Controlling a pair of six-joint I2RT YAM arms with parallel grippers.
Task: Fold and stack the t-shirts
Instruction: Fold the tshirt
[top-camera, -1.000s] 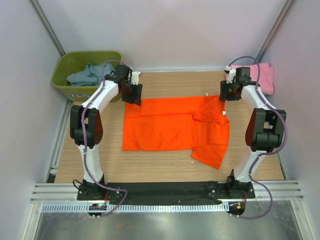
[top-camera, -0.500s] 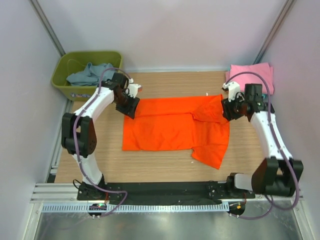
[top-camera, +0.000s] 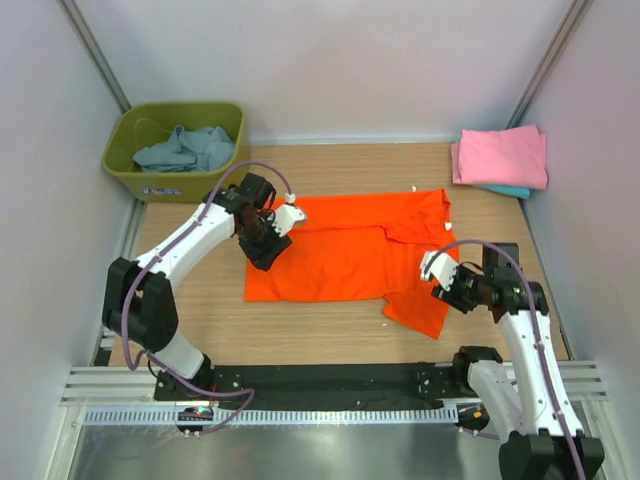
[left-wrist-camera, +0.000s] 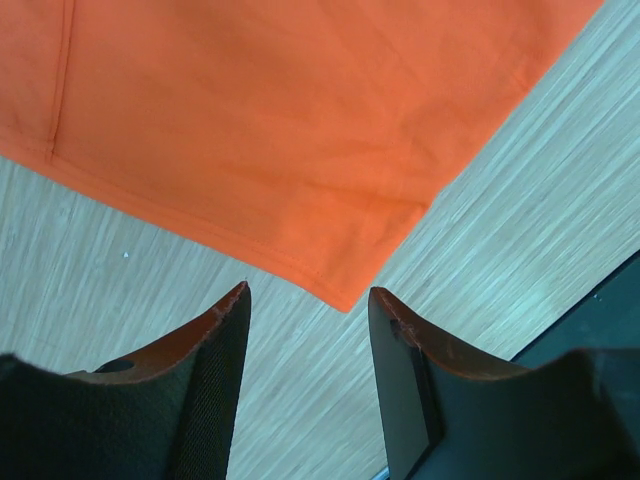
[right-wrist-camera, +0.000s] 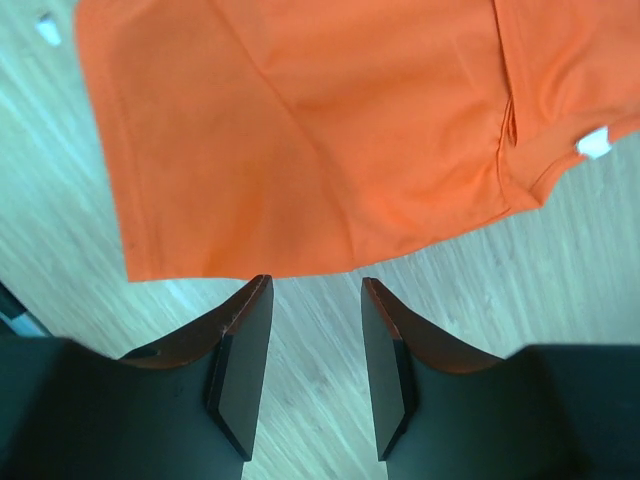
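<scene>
You see the orange t-shirt (top-camera: 330, 255) spread flat in the middle of the table (top-camera: 330, 325). The left gripper (left-wrist-camera: 308, 300) hovers by a left corner and the right gripper (right-wrist-camera: 305, 290) by the near right edge. Both have jaws apart and empty, probably so they can pinch 2 edges for 1 fold. The pink t-shirt (top-camera: 505, 155) lies folded at the far right.

Wooden table (top-camera: 330, 325). An orange t-shirt (top-camera: 340, 250) lies spread flat across its middle, one sleeve reaching toward the near right corner. At the far right corner, a folded pink t-shirt (top-camera: 505, 155) rests on a teal one (top-camera: 508, 190).
</scene>
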